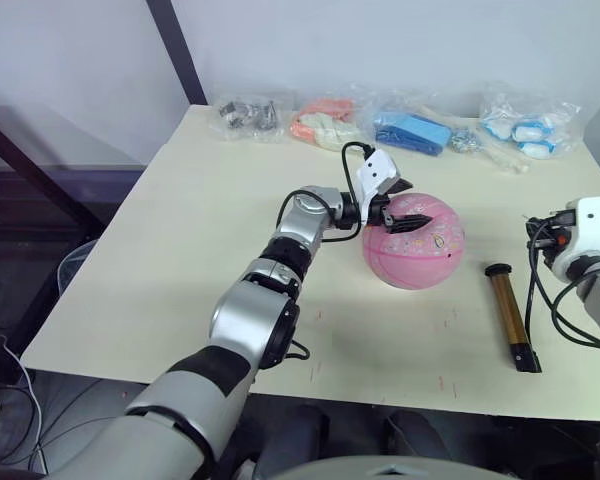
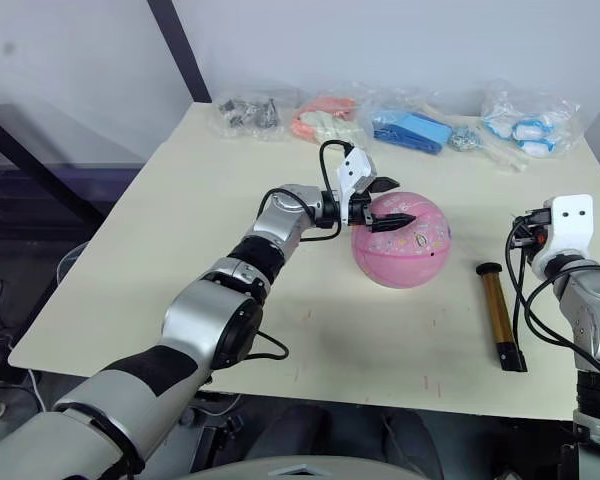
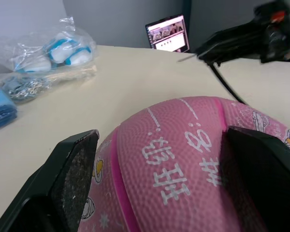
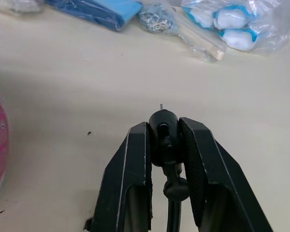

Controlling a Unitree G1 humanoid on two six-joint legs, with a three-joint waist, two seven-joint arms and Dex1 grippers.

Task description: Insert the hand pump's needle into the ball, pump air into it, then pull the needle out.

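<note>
The pink ball [image 1: 415, 245] rests on the cream table [image 1: 180, 260] right of centre. My left gripper [image 1: 404, 204] straddles its upper left side, one black finger [image 3: 70, 181] pressed on either flank, shut on the ball. To the right, the hand pump [image 1: 507, 312] lies flat on the table, its bronze barrel pointing toward me. Its thin black hose [image 1: 533, 290] rises to my right gripper [image 4: 163, 128], which is shut on the small black fitting. The needle [image 4: 162, 105] sticks out past the fingertips, held above the table and well clear of the ball.
Along the table's far edge lie several clear bags: dark items [image 1: 248, 116], orange ones [image 1: 322, 122], blue ones [image 1: 412, 132] and white-blue ones [image 1: 528, 128]. A lit screen [image 3: 167, 34] stands beyond the table. The table's right edge is near my right arm.
</note>
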